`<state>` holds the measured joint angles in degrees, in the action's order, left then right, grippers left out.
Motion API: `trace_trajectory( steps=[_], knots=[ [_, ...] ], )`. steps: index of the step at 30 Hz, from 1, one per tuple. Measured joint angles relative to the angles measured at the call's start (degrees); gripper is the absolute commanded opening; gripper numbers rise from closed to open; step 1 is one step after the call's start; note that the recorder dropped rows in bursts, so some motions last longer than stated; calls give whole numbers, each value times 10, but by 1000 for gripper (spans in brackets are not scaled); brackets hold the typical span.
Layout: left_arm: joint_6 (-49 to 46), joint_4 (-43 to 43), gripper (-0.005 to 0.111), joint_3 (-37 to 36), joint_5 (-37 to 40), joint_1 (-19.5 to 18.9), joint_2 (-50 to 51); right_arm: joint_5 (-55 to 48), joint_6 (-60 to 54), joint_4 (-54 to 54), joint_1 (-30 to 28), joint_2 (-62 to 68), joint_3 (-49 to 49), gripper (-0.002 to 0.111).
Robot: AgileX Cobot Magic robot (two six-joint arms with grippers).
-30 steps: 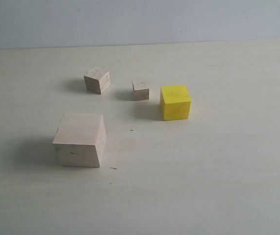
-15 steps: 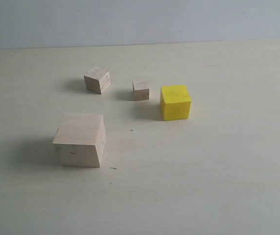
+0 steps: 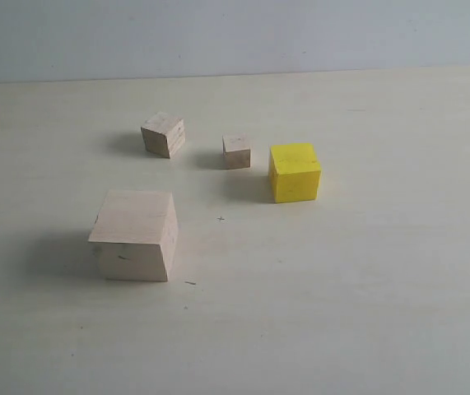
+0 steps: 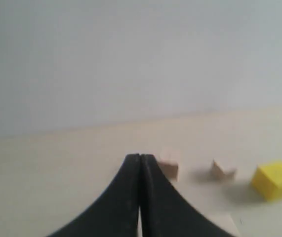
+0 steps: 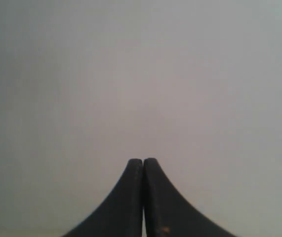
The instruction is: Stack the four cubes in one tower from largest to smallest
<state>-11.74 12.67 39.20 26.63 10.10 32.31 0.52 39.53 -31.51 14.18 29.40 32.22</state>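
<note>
The large cube (image 3: 133,234), pale wood with a few dark specks on its front face, sits nearest the exterior camera, on the left. The yellow cube (image 3: 294,172), bright and evenly painted, stands farther back on the right. Near its left, not touching, is the small cube (image 3: 236,151), pale wood. Farther left the plywood cube (image 3: 163,134), turned corner-on, shows layered grain on its side. Each rests singly on the bench (image 3: 366,288), a pale cream surface with faint pen-like marks. Behind it rises a plain grey-blue wall (image 3: 235,37). The left end effector (image 4: 140,158) has its black fingers pressed together, holding nothing, and faces the cubes. The right end effector (image 5: 143,162) is likewise closed and empty, facing blank wall.
</note>
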Motion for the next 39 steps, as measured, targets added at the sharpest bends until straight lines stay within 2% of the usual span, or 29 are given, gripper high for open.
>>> trace_trajectory(
  steps=[2, 3, 6, 9, 14, 21, 30, 33, 39],
  knots=[
    [-53, 25, 0, 41, 93, 29, 83, -98, 8, 1, 41, 77, 4, 0],
    [-63, 33, 0, 50, 113, 36, 108, -128, 5, 12, 50, 97, 5, 0],
    [-76, 59, 0, 58, 140, 44, 162, -230, -34, 69, 77, 164, 5, 0],
    [-79, 84, 0, 60, 142, 45, 200, -282, -92, 131, 93, 222, 5, 0],
    [-82, 99, 0, 60, 126, 45, 232, -270, -126, 172, 97, 271, 5, 0],
    [-82, 111, 0, 55, 124, 45, 258, -205, -131, 183, 97, 273, 5, 0],
    [-82, 143, 0, 50, 131, 45, 342, -196, -132, 188, 97, 273, 5, 0],
    [-82, 149, 0, 50, 145, 45, 380, -212, -136, 194, 97, 273, 5, 0],
    [-82, 147, 0, 47, 187, 45, 442, -305, -210, 249, 97, 273, 5, 0]
  ],
)
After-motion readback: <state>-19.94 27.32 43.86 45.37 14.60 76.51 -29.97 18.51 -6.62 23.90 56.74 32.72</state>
